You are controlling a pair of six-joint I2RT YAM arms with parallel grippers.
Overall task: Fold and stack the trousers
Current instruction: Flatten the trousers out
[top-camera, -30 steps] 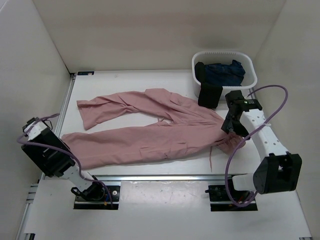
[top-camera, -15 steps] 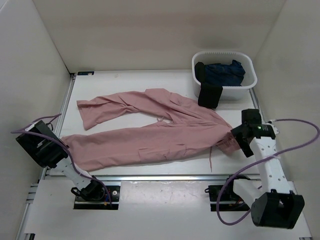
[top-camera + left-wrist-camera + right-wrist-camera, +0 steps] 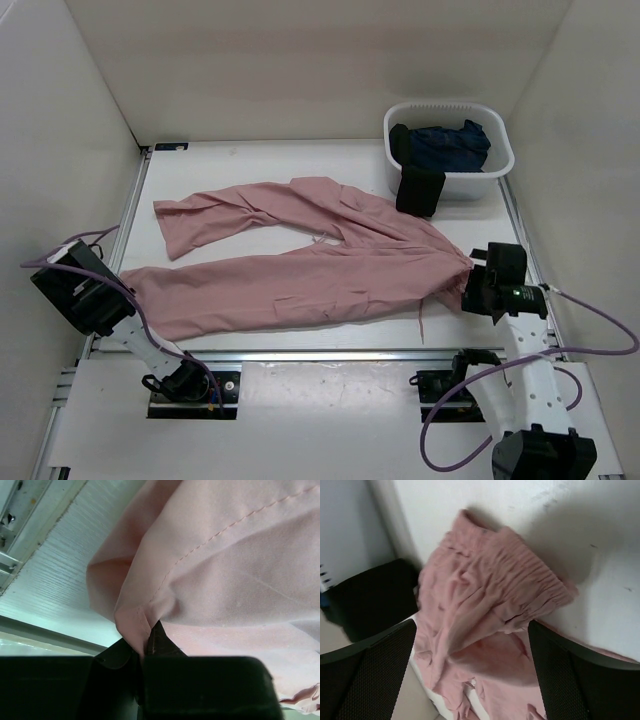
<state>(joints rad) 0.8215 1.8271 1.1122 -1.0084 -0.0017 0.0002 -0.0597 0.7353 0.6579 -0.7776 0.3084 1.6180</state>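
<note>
The dusty-pink trousers [image 3: 300, 260] lie spread across the table, legs pointing left and waistband at the right. My left gripper [image 3: 122, 290] is at the cuff of the near leg. In the left wrist view it [image 3: 145, 642] is shut on a pinched fold of the cuff hem [image 3: 132, 622]. My right gripper [image 3: 464, 285] sits at the waistband end. In the right wrist view it [image 3: 472, 650] is open, its fingers [image 3: 370, 670] straddling the gathered waistband [image 3: 520, 585] without clamping it. A thin drawstring [image 3: 422, 318] trails toward the near edge.
A white basket [image 3: 497, 165] stands at the back right with a dark blue garment [image 3: 450, 145] inside and a black garment [image 3: 420, 190] draped over its front. White walls enclose the table. A metal rail [image 3: 320, 352] runs along the near edge.
My left gripper has shut on the near leg's cuff. The right arm swung back toward the near right, its jaws opened wider, and the waistband now lies flatter.
</note>
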